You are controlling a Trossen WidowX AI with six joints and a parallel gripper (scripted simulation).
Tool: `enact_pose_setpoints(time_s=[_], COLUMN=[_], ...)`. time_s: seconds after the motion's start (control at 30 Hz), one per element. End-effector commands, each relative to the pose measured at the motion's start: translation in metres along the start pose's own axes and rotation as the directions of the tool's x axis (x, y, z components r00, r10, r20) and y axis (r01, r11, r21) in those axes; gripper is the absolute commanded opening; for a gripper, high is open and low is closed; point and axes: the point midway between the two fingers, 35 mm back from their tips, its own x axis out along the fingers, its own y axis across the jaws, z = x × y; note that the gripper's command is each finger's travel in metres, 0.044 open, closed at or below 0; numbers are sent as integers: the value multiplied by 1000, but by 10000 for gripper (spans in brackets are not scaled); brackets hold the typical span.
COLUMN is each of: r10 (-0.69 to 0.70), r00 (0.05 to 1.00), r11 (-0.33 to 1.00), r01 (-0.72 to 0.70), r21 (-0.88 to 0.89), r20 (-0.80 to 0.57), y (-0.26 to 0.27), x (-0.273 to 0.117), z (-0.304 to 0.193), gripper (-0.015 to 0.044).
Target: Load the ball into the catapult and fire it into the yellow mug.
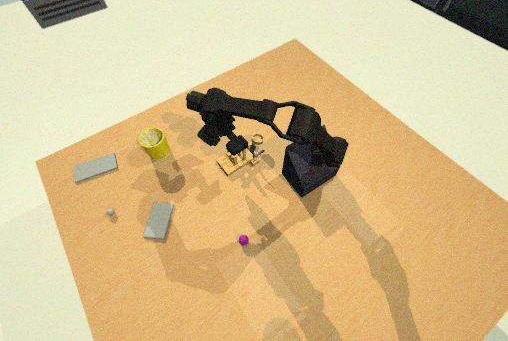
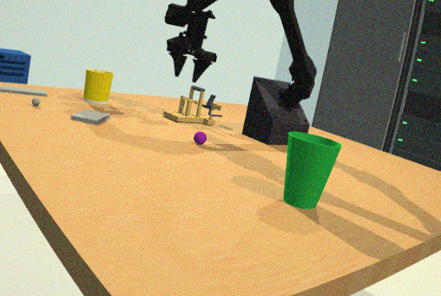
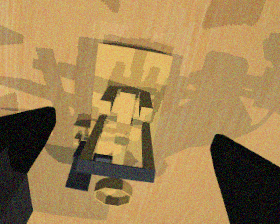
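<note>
My gripper point(image 1: 223, 142) point(image 2: 185, 79) point(image 3: 135, 128) is open and empty, pointing down above the small wooden catapult. The catapult point(image 1: 225, 166) point(image 2: 174, 115) point(image 3: 133, 60) stands upright on the table, with a dark crossbar across its posts. Its ring-shaped cup point(image 1: 257, 139) point(image 3: 113, 192) is empty, at the end toward the robot base. A purple ball point(image 1: 243, 240) point(image 2: 200, 138) lies on the table, away from the catapult. The yellow mug point(image 1: 155, 144) point(image 2: 98, 87) stands upright beyond the catapult, open side up.
Two flat grey blocks point(image 1: 95, 168) point(image 1: 159, 221) and a small grey ball point(image 1: 110, 212) point(image 2: 36, 101) lie around the mug's side of the table. A green cup point(image 2: 307, 173) stands near the front in the exterior view. The robot base point(image 1: 308, 171) point(image 2: 271, 114) is close to the catapult.
</note>
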Motion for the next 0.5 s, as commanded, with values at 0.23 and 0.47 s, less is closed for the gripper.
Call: enact_pose_setpoints(time_s=[0.23, 0.47], r10=[21, 21], r00=[1000, 1000], r11=[1000, 1000], r01=[-21, -21], r21=[5, 5], r20=[-21, -21], y=[7, 8], x=[31, 42], z=[-5, -6], gripper=[440, 440])
